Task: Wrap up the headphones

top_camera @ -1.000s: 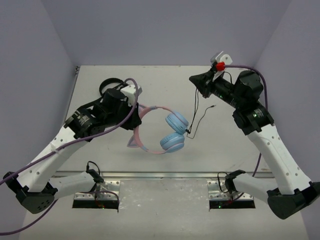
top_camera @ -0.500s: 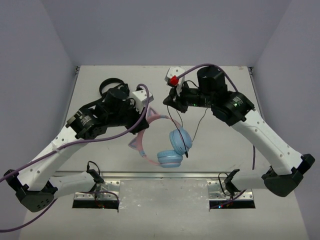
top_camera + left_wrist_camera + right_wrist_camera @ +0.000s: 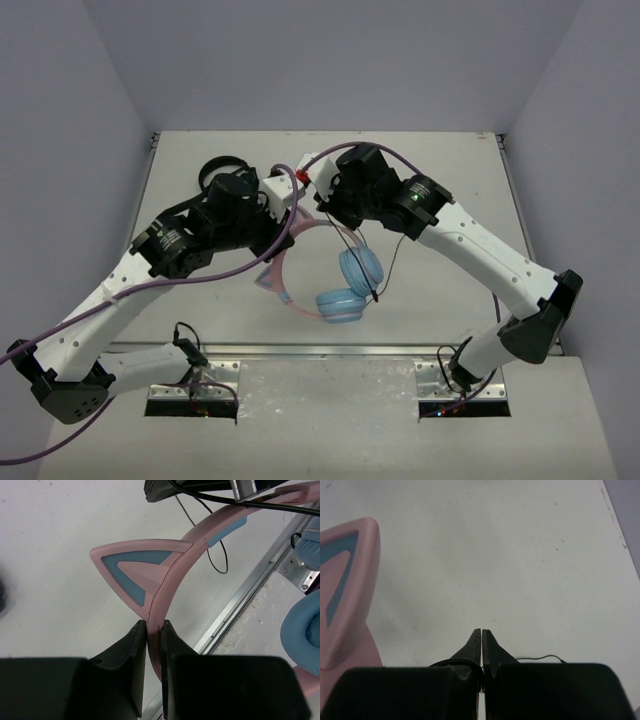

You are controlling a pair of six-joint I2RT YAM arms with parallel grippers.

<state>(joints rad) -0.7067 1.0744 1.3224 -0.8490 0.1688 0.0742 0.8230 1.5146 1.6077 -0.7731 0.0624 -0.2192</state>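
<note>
The headphones (image 3: 345, 290) have a pink headband, cat ears and light-blue earcups, and hang above the table. My left gripper (image 3: 282, 240) is shut on the pink headband (image 3: 200, 530), just below a cat ear (image 3: 132, 567); an earcup (image 3: 305, 625) shows at the right of that view. My right gripper (image 3: 325, 212) is close beside the headband top and is shut on the thin black cable (image 3: 451, 663), which loops into its fingers (image 3: 481, 635). The cable (image 3: 362, 262) runs down past the earcups. A pink cat ear (image 3: 345, 590) fills the left of the right wrist view.
All-black headphones (image 3: 215, 172) lie at the back left behind my left arm. The loose cable end (image 3: 545, 657) lies on the white table. A metal rail (image 3: 330, 348) runs along the table's near edge (image 3: 250, 590). Grey walls enclose three sides.
My right gripper has moved down and to the left, up against the headband top, carrying the cable with it. The headphones have turned and the earcups hang lower.
</note>
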